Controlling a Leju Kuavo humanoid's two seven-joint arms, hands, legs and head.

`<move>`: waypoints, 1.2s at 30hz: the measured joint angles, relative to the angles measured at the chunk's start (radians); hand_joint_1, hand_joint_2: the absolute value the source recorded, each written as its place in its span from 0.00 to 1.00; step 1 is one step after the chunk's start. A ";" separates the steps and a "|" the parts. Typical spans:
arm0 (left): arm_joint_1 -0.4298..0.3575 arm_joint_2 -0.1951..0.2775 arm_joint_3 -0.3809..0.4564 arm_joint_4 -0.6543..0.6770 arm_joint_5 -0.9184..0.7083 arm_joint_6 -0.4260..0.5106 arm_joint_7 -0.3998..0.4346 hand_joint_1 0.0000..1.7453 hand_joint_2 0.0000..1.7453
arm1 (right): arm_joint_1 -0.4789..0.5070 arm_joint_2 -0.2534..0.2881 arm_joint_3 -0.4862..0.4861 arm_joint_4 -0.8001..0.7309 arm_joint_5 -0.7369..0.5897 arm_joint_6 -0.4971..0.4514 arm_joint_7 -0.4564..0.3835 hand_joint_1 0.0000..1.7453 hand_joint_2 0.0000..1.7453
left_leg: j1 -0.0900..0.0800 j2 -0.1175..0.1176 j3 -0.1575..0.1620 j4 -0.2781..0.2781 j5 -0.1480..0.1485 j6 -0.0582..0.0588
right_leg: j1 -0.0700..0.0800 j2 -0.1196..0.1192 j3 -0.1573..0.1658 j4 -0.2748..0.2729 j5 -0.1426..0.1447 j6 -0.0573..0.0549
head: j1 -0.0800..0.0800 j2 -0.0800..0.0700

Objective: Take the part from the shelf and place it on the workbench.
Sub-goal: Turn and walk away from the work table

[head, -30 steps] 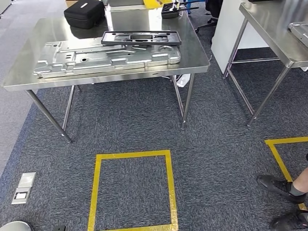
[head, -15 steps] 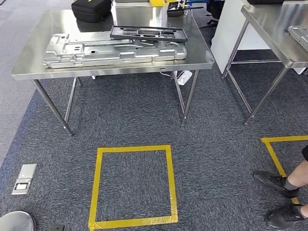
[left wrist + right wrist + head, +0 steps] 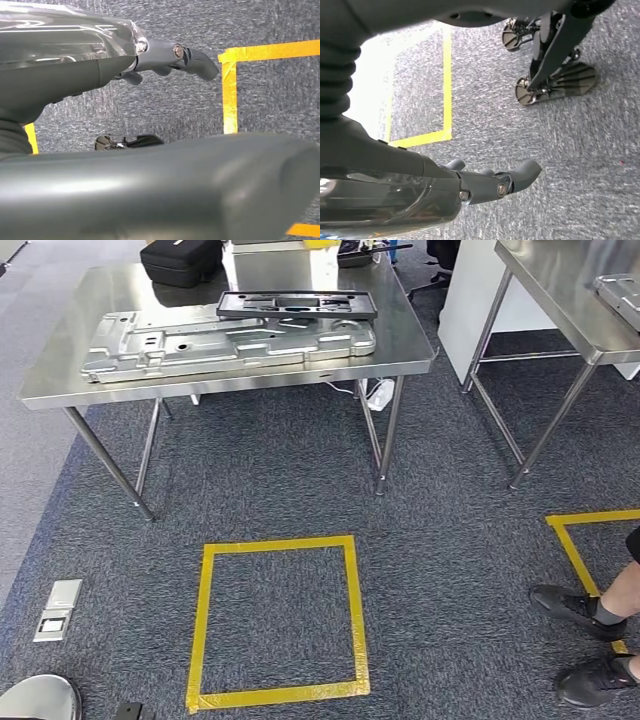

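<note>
Hanging at the robot's sides, both hands face the grey carpet floor (image 3: pixel 453 560). The left hand (image 3: pixel 177 57) shows fingers held straight, grasping nothing; the right hand (image 3: pixel 497 185) looks the same, released and empty. Just ahead on the carpet lies a square outline of yellow tape (image 3: pixel 278 620). Beyond it stands a stainless steel workbench (image 3: pixel 53 385) bearing a long stamped silver metal panel (image 3: pixel 226 343), its long axis running left to right, with a flat black plastic frame (image 3: pixel 296 305) touching its far edge. Both lie well apart from, and ahead of, either hand. I judge neither arm clearly nearer. A person's black shoes (image 3: pixel 585 640) stand at the right.
</note>
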 joint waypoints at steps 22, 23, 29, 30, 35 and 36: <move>-0.001 -0.002 0.002 0.000 0.010 -0.002 0.000 0.00 1.00 | -0.001 -0.001 -0.021 0.001 0.003 0.020 0.008 0.00 1.00 | -0.012 0.004 0.105 -0.266 0.129 0.037 | 0.007 0.008 -0.005 0.012 -0.005 0.028 | 0.000 0.000; -0.001 -0.002 0.002 0.000 0.010 -0.002 0.000 0.00 1.00 | 0.000 -0.001 -0.021 0.001 0.003 0.020 0.007 0.00 1.00 | -0.011 0.004 0.104 -0.266 0.128 0.033 | 0.005 0.008 -0.007 0.012 -0.004 0.023 | 0.000 0.000; 0.003 -0.004 0.002 0.000 0.002 0.000 0.006 0.00 1.00 | -0.001 -0.001 -0.022 0.001 0.006 0.022 0.005 0.00 1.00 | -0.001 0.000 0.002 -0.020 -0.009 0.004 | 0.000 0.003 -0.017 0.010 0.004 0.004 | 0.000 0.000; 0.004 -0.004 0.002 0.000 0.002 0.000 0.008 0.00 1.00 | -0.001 -0.001 -0.023 0.001 0.006 0.022 0.005 0.00 1.00 | 0.000 0.000 -0.008 0.005 -0.009 0.003 | 0.001 0.003 -0.017 0.010 0.004 0.003 | 0.000 0.000; 0.006 -0.004 0.002 0.000 0.028 -0.010 0.036 0.00 1.00 | -0.002 -0.001 -0.024 0.001 -0.015 0.017 0.008 0.00 1.00 | -0.004 -0.002 0.105 -0.235 0.124 0.018 | 0.003 0.005 -0.013 0.013 0.002 0.011 | 0.000 0.000; 0.006 -0.004 0.003 0.000 0.078 -0.008 0.077 0.00 1.00 | -0.003 -0.001 -0.024 0.001 -0.061 0.004 0.023 0.00 1.00 | -0.006 -0.003 0.112 -0.257 0.125 0.022 | 0.004 0.005 -0.016 0.014 0.003 0.016 | 0.000 0.000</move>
